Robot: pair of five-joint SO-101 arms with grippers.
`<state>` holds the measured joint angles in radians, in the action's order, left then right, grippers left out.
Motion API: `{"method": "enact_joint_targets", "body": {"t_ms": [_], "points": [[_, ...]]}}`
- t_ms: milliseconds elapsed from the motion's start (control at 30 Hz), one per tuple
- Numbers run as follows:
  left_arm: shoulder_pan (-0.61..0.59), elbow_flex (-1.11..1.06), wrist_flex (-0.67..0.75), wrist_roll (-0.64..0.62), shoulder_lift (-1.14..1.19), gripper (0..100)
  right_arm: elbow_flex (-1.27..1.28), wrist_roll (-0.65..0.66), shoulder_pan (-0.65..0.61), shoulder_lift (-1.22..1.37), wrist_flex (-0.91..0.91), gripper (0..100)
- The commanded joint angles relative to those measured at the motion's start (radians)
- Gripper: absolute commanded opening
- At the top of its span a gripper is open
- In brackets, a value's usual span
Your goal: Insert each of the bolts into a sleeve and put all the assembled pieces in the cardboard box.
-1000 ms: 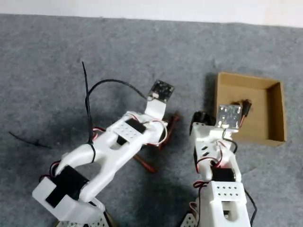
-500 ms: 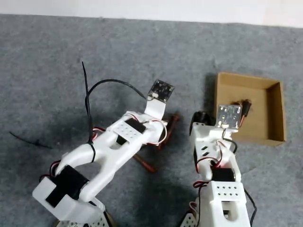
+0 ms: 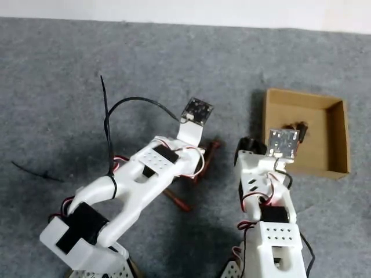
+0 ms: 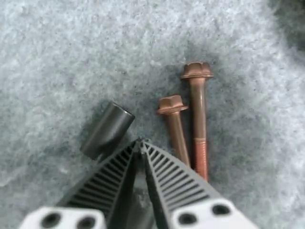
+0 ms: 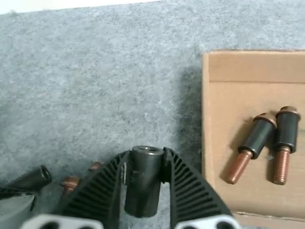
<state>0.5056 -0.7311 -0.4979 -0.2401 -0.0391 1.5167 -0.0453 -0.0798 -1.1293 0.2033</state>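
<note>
My right gripper (image 5: 144, 164) is shut on an upright black sleeve (image 5: 143, 181), held above the grey mat just beside the cardboard box (image 5: 228, 67). Two assembled bolt-and-sleeve pieces (image 5: 256, 143) (image 5: 284, 142) lie side by side inside the box (image 3: 335, 139). My left gripper (image 4: 139, 142) is shut with nothing in it, its tips just over the mat. Right in front of those tips lie a loose black sleeve (image 4: 107, 130) and two copper bolts (image 4: 174, 125) (image 4: 198, 114), parallel to each other. The same loose sleeve (image 5: 31, 179) and a bolt head (image 5: 70, 182) appear in the right wrist view.
The left arm (image 3: 145, 174) and right arm (image 3: 266, 191) stand close together at the mat's near side. A black cable tie (image 3: 32, 171) lies at the left. The grey mat (image 3: 174, 63) stretches open toward the back.
The right arm has shifted slightly toward the box with the sleeve in its gripper. The left arm has kept still.
</note>
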Motion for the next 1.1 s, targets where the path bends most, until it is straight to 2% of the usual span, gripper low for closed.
{"method": "enact_joint_targets", "body": {"t_ms": [0,333,467,533,700,1067], "points": [[0.004,0.004,0.02,-0.021,-0.054,0,-0.012,0.012,0.01,-0.03,-0.028,0.6],[0.044,0.012,0.025,-0.021,-0.053,0,-0.012,0.012,0.008,-0.03,-0.028,0.6],[0.094,0.004,0.112,-0.018,-0.042,1,-0.013,0.012,0.008,-0.03,-0.028,0.6],[0.084,0.01,0.135,-0.023,-0.01,3,-0.013,0.012,0.008,-0.03,-0.028,0.6],[0.077,0.085,0.146,-0.087,0.136,16,-0.013,0.012,0.01,-0.03,-0.028,0.6],[0.039,0.093,0.129,-0.094,0.17,17,-0.013,0.012,0.012,-0.03,-0.028,0.6]]}}
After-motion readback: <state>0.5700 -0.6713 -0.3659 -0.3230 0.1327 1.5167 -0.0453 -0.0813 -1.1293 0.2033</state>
